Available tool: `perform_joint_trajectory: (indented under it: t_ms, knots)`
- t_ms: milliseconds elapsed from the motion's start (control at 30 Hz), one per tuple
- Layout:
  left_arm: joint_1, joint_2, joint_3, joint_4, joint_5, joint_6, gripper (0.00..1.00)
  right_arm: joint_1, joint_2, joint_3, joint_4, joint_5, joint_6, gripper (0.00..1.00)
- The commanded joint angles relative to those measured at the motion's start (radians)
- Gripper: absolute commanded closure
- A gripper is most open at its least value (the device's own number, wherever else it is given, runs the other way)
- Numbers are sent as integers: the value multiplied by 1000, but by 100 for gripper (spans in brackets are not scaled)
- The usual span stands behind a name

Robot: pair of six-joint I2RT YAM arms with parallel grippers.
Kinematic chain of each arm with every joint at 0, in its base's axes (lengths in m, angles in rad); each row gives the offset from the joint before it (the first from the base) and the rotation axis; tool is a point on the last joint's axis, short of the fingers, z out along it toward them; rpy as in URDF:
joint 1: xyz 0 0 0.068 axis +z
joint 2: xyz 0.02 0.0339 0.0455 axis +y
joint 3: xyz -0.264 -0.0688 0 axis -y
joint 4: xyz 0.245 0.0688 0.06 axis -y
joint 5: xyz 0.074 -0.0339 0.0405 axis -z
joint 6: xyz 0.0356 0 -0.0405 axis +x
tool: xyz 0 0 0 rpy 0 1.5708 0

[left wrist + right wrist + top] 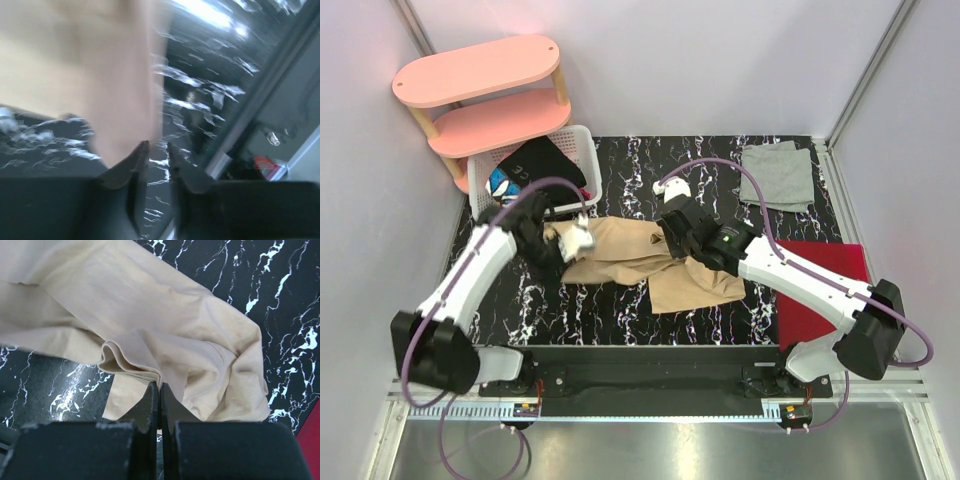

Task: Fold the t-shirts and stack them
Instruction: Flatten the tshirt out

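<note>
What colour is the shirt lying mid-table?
Plain tan-beige: the t-shirt shows best in right wrist view.

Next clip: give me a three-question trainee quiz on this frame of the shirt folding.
1. True or false: the right gripper is shut on a fold of the tan t-shirt.
2. Fill in: the left gripper has its jaws slightly ___, with nothing between them.
3. Where does the grey t-shirt lie? A) under the tan t-shirt B) at the far right corner, beyond the red folder C) in the left gripper

Key: 1 true; 2 open; 3 B
</note>
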Motion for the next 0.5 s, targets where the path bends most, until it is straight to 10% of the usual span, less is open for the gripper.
perform_joint_trajectory:
  t_ms: [0, 133, 467]
  knots:
    - [-126, -101, -212, -316, -117, 63, 53, 2, -26, 54, 3, 61, -11, 100]
    - [-128, -111, -226, -302, -177, 55, 32, 1, -29, 57, 6, 59, -6, 100]
    - [34, 57, -133, 259, -260, -90, 42, 1, -31, 34, 12, 22, 19, 100]
